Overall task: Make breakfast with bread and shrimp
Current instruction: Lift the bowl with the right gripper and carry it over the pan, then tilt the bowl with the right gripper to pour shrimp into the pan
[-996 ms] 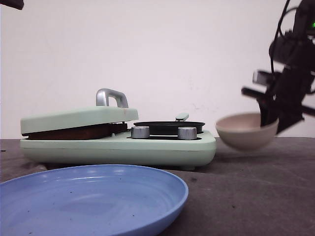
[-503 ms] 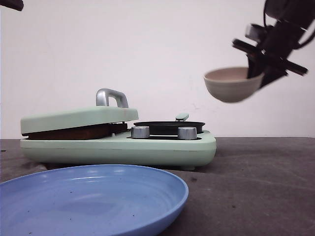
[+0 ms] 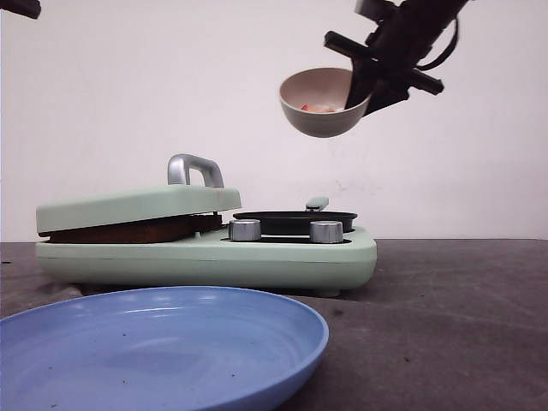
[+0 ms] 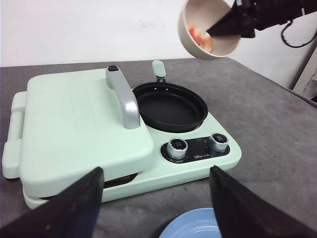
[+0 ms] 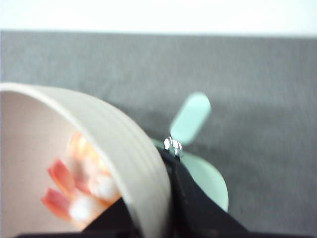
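On the grey table (image 3: 445,325) we have the mint-green breakfast maker (image 3: 205,248), its press lid (image 4: 79,124) lowered over a brown strip that we take to be the bread (image 3: 120,229), with the blue plate (image 3: 163,351) just in front of it. Above its black frying pan (image 4: 171,106) our right gripper (image 3: 364,81) is clamped on the rim of a tilted beige bowl (image 3: 321,107) holding pink shrimp (image 5: 79,188). Our left gripper (image 4: 156,198) hangs with its fingers (image 4: 64,208) spread wide, holding nothing.
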`<control>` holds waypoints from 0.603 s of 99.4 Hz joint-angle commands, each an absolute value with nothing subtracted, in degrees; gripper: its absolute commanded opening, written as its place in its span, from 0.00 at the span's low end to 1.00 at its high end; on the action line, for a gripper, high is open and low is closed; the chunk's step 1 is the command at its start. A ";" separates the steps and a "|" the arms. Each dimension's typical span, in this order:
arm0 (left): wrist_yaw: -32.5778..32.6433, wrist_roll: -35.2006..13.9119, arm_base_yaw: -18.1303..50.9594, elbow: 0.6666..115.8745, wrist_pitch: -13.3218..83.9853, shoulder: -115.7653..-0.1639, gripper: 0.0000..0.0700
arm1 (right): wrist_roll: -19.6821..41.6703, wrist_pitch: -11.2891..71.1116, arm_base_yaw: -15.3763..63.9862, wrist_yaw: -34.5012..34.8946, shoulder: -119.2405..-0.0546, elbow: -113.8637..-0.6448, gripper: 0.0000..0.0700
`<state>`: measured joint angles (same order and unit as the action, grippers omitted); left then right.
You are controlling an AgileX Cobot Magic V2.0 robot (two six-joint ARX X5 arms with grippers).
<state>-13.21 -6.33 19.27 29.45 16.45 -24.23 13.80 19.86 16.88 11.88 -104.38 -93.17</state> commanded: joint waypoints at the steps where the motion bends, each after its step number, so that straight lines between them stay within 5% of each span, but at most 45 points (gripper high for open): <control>1: -12.91 -5.58 19.51 29.69 15.81 -24.29 0.50 | 14.68 18.33 17.47 11.55 -107.24 -94.56 0.00; 25: -12.91 -5.30 19.51 29.69 15.81 -24.29 0.50 | 11.05 12.01 19.42 5.56 -111.66 -94.56 0.00; 60: -12.91 -4.45 19.51 29.69 15.84 -24.29 0.50 | -8.10 2.35 24.73 -11.81 -112.55 -94.56 0.00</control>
<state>-13.19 -5.41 19.27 29.45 16.47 -24.23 -0.56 3.68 23.49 -9.02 -111.61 -93.17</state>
